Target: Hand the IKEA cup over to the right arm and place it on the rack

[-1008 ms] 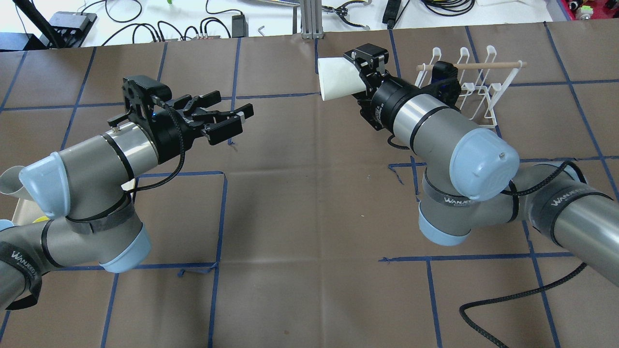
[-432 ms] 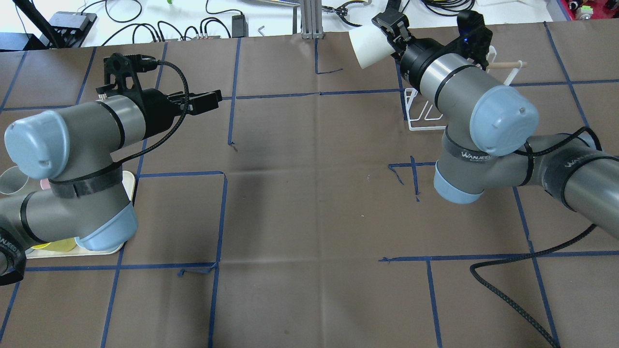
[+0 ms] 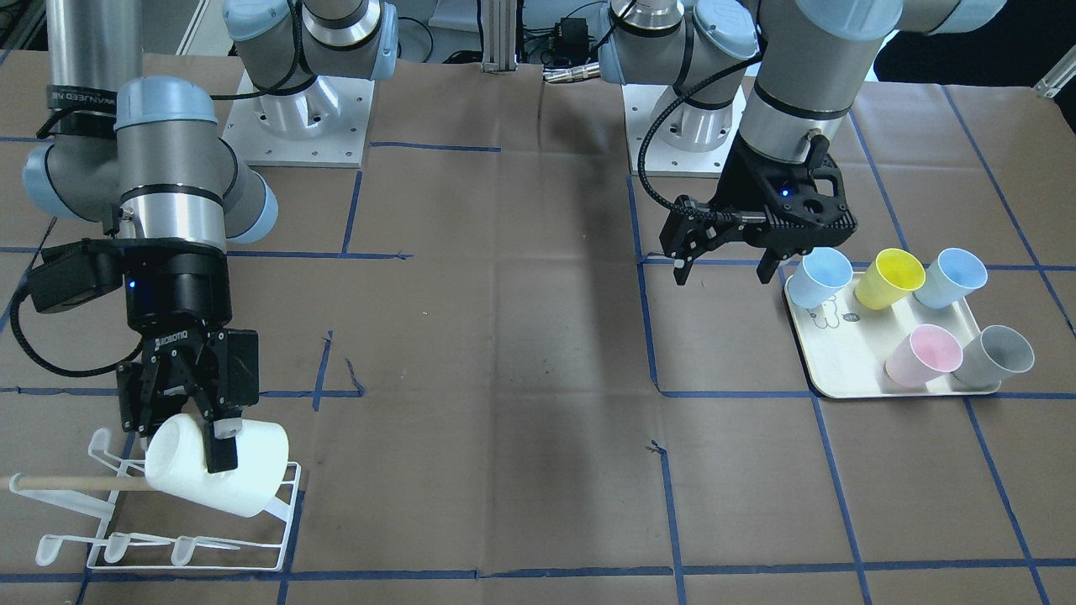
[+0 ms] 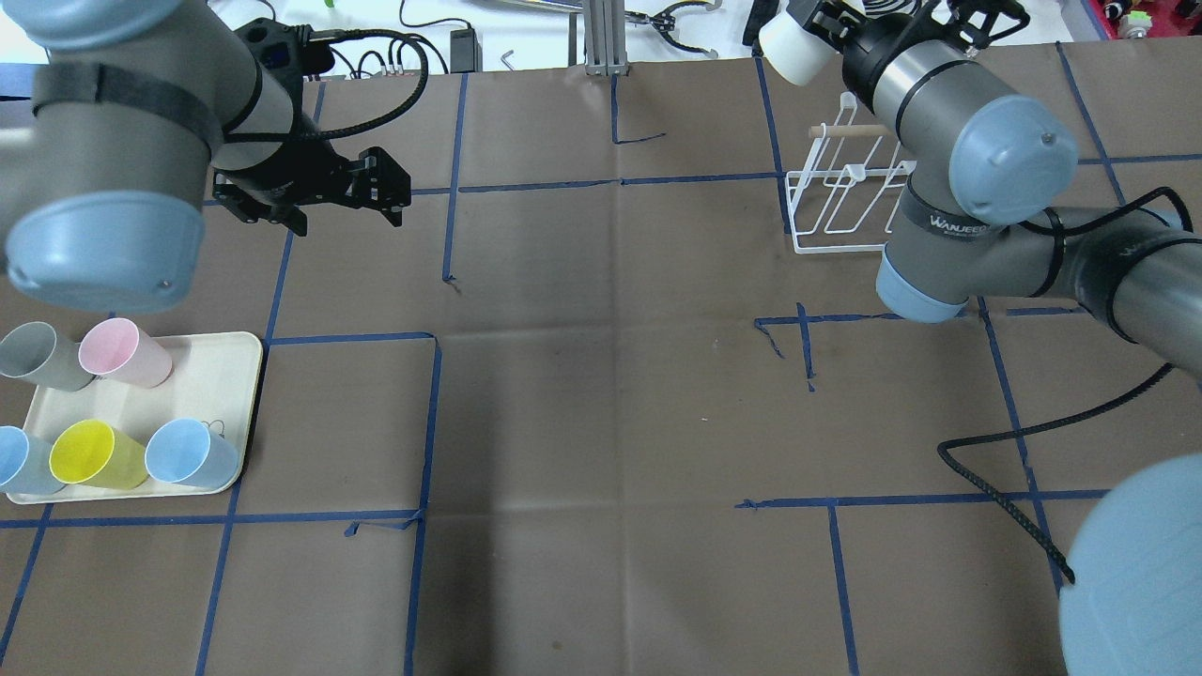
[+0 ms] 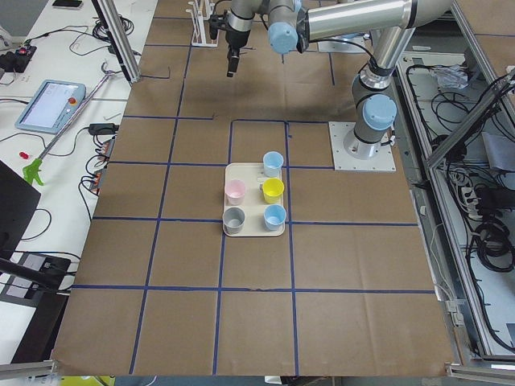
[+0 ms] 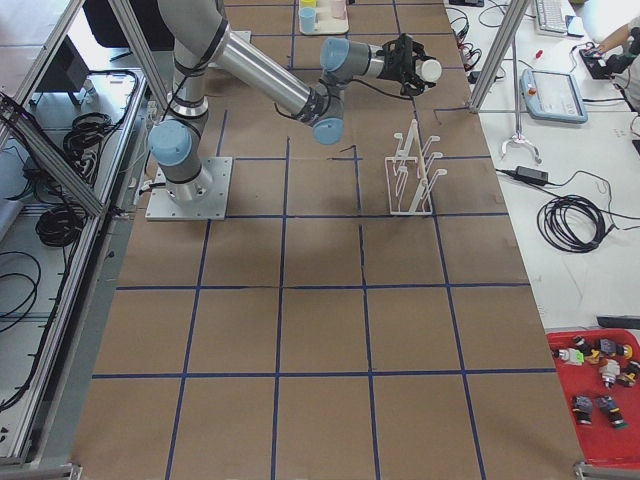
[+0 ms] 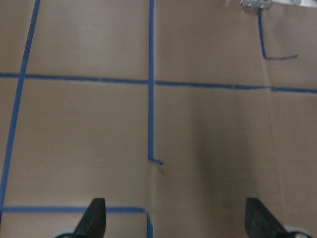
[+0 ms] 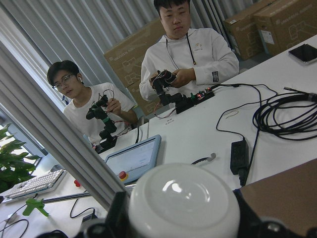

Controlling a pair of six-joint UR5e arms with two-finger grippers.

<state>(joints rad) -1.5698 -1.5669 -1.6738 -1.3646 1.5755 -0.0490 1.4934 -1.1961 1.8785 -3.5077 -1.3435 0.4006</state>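
the black two-finger right gripper (image 3: 204, 433) is clamping a white plastic cup (image 3: 252, 475) across its body. one finger (image 3: 221, 449) is lying over the near wall and the other is hidden behind the cup. the cup is lying on its side, tilting slightly, and is hanging in the air. in the right-side view it is sitting high over the table, beyond the far end of the low white wire rack (image 3: 181, 553), and is touching no prong. in the front view it is overlapping the light wooden dowel (image 3: 76, 483) crossing the rack, but contact cannot be confirmed there. the right wrist view is showing a rounded white end of the cup filling the gap between the fingers, with two people (image 8: 185, 59) sitting at a white bench beyond. the silver-grey right arm (image 4: 967, 141) is reaching over the rack toward the table's far edge.

the black two-finger left gripper (image 3: 723, 270) is standing spread wide and carrying nothing, its fingers pointing down at the brown paper table cover (image 3: 504, 378). it is hovering above the surface, on the table-centre side of a cream rectangular tray (image 3: 832, 370) and apart from it. the tray is holding a light blue cup (image 3: 820, 279), a yellow cup (image 3: 891, 276), a second light blue cup (image 3: 950, 277), a pink cup (image 3: 925, 355) and a grey cup (image 3: 996, 355), all standing mouth up.
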